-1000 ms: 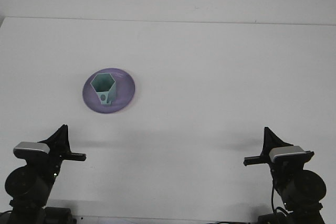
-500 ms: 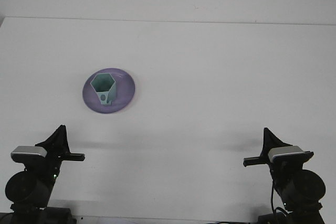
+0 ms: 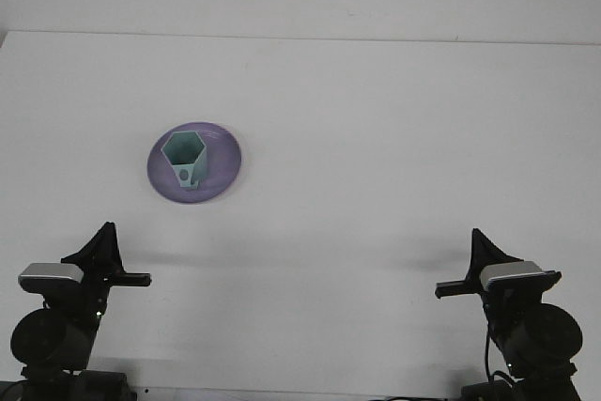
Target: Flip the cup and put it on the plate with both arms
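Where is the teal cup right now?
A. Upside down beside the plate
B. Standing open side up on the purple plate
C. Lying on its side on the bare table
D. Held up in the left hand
B: the hexagonal teal cup stands with its mouth facing up on the purple plate, well clear of both arms at the near table edge.

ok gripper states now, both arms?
Left gripper: holds nothing, open or shut cannot be told.
Right gripper: holds nothing, cannot be told either.
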{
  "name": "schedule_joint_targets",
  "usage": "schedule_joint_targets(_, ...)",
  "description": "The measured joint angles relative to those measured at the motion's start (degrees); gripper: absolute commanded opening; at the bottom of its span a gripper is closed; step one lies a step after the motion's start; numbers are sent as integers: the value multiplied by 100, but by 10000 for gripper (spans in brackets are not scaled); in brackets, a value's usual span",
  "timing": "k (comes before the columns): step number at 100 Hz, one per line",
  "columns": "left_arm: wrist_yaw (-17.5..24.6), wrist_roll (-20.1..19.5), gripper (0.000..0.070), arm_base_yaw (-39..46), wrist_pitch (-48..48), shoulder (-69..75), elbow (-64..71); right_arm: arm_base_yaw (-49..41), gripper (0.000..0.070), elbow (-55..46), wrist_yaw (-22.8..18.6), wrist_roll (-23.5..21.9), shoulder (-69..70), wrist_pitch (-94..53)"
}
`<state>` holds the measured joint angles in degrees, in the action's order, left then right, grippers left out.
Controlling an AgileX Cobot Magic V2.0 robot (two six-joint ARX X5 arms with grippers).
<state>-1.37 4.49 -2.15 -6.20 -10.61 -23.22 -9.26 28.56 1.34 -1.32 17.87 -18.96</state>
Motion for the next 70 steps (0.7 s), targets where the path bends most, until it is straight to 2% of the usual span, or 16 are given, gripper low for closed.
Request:
schedule_joint_targets(21,-4,-378,13,107,920,927,1370,0,0,0,0,0,0,2)
schedule_joint_targets(44,-9,-459,14,284,1473,1029,2114,0,0,0,0,0,0,7)
schedule_joint_targets(70,11,-459,15,284,1711,1040,2127,-2,0,0,0,0,0,37)
